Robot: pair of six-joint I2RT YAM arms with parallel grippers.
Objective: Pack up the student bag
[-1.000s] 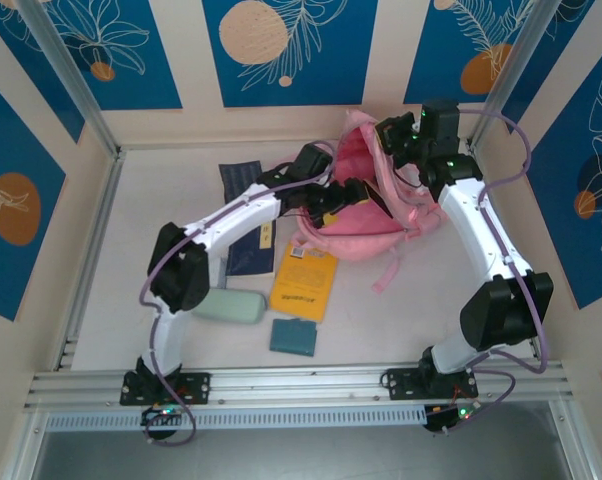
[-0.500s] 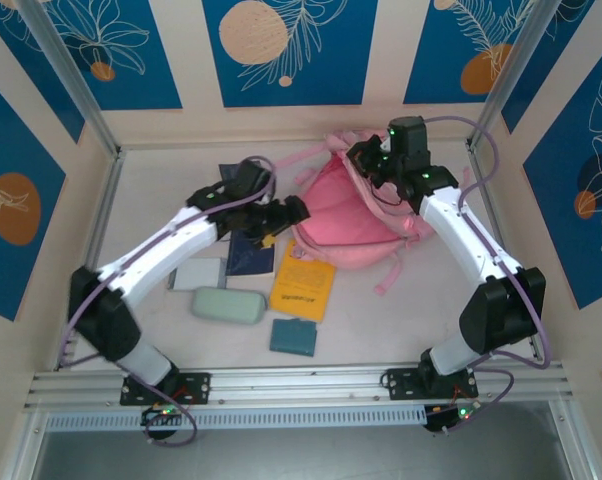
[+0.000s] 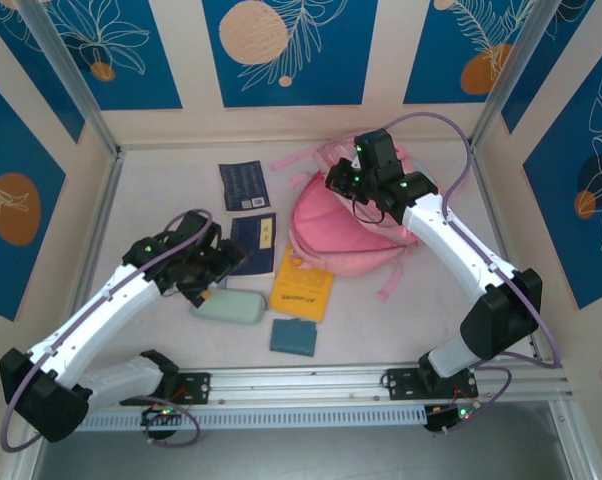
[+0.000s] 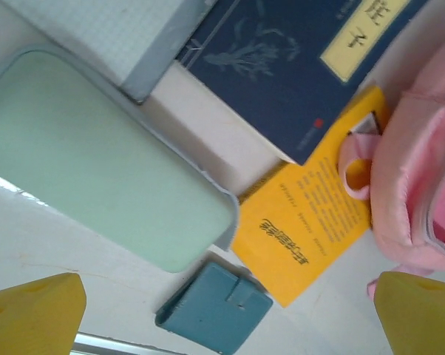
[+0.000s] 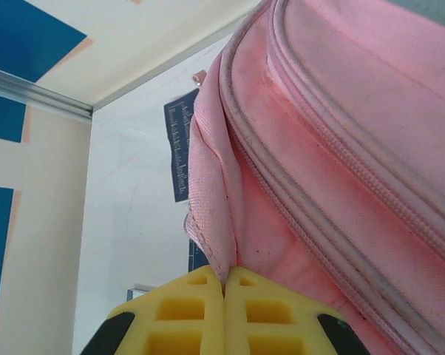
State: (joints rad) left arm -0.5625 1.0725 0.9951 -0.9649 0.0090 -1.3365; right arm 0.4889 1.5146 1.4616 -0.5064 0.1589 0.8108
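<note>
The student bag (image 3: pixel 351 228), a soft pink backpack, lies at the back right of the table. My right gripper (image 3: pixel 339 187) is at its far left edge, shut on a fold of the pink fabric. In the right wrist view the yellow fingers (image 5: pixel 193 310) pinch a seam edge of the bag (image 5: pixel 341 148). My left gripper (image 3: pixel 219 272) hangs open and holds nothing, over the near left of the table just above a mint green case (image 3: pixel 229 305). In the left wrist view the left gripper (image 4: pixel 224 318) is spread wide over the table, with the bag (image 4: pixel 422 170) at the right edge.
Loose items lie left of the bag: a dark blue booklet (image 3: pixel 243 185), a navy book (image 3: pixel 253 243), a yellow booklet (image 3: pixel 303 285), a teal wallet (image 3: pixel 293 337). A grey-white notebook (image 4: pixel 111 37) lies beside the mint case (image 4: pixel 97 163). Aluminium rails edge the table.
My left arm has drawn back from the bag to the near left, over the mint case. My right gripper has moved left and lower with the bag's edge, and the bag lies flatter.
</note>
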